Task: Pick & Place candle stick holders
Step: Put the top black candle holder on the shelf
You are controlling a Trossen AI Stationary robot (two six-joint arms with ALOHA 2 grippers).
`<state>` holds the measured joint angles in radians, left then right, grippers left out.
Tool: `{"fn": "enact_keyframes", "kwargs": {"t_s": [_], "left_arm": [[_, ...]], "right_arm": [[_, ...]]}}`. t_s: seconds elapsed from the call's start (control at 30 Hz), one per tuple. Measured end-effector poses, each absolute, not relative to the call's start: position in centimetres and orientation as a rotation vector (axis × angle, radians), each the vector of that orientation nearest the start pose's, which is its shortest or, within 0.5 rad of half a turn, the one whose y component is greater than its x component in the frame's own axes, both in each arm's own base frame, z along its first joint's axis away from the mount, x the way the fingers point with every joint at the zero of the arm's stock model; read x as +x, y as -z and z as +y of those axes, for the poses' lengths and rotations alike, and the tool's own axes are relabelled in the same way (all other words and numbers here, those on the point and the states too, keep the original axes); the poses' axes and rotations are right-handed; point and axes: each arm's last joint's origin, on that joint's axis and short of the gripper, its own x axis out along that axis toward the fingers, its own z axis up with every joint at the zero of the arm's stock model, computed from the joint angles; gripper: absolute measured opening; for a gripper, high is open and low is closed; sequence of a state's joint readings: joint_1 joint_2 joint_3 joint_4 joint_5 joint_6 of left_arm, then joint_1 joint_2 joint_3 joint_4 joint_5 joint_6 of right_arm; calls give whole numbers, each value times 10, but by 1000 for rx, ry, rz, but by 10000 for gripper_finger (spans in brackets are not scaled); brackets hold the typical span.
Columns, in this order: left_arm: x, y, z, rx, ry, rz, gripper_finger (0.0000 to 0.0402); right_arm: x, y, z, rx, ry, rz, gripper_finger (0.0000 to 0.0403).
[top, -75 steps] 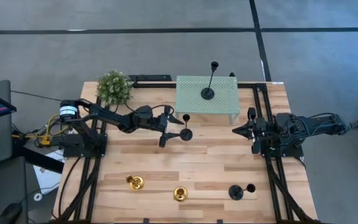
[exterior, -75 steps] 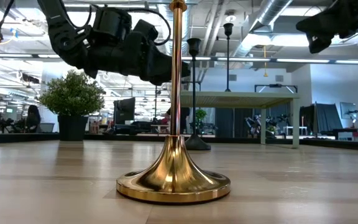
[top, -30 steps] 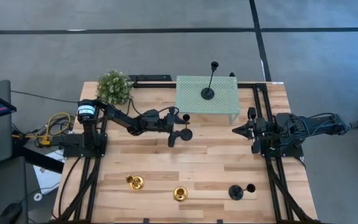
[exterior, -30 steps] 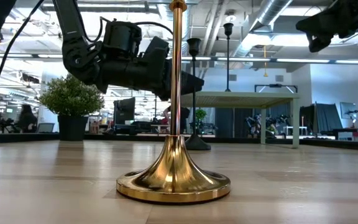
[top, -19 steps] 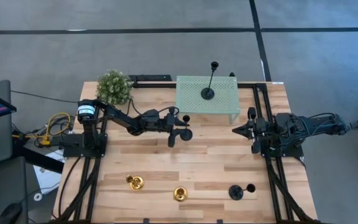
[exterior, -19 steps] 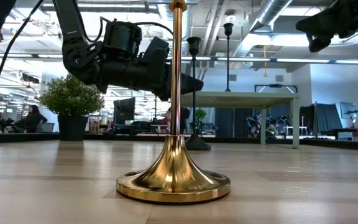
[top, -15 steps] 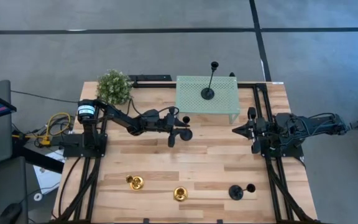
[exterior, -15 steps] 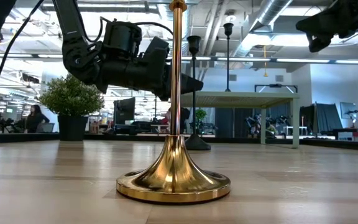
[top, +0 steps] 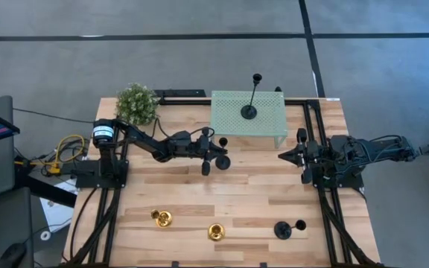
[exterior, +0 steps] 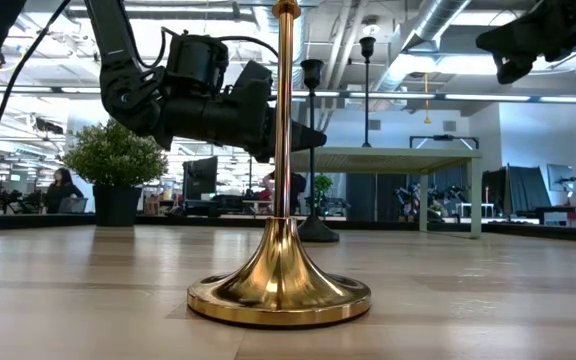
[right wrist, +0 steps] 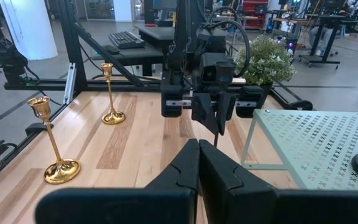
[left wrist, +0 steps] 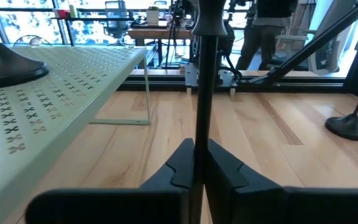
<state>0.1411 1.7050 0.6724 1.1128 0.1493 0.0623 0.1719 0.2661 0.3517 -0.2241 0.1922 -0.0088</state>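
Here the left gripper pinches a black holder's stem.
Beside it, the mesh stand carries another black holder.

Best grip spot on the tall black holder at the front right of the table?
Grip the thin stem of the black candle stick holder, coming in level from the side. It stands upright; the wide round base lies flat on the wooden table, leaving nothing to pinch. The right gripper sits shut, clear of it.
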Motion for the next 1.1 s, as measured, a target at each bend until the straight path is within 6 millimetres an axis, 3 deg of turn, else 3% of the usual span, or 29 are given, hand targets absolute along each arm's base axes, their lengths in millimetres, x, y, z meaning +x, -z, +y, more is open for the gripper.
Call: {"fn": "enact_keyframes", "kwargs": {"t_s": [0.2, 0.33, 0.5, 0.63, 0.87, 1.0, 1.1], "left_arm": [[326, -195, 34, 8, 28, -74, 14], [322, -203, 18, -10, 81, -31, 14], [301, -239, -4, -4, 76, -31, 14], [273, -277, -6, 51, -22, -94, 14], [235, -337, 24, 132, -178, -187, 14], [237, -363, 52, 149, -281, -190, 14], [249, -375, 77, 157, -309, -143, 14]], "right_arm": [[99, -240, 12, -32, 20, 136, 0], [99, -240, 12, -33, 20, 137, 0], [99, -240, 12, -33, 20, 138, 0], [99, -240, 12, -33, 20, 138, 0], [99, -240, 11, -30, 46, 137, 0], [99, -240, 11, -29, 51, 137, 0], [99, -240, 11, -27, 51, 137, 0]]}}
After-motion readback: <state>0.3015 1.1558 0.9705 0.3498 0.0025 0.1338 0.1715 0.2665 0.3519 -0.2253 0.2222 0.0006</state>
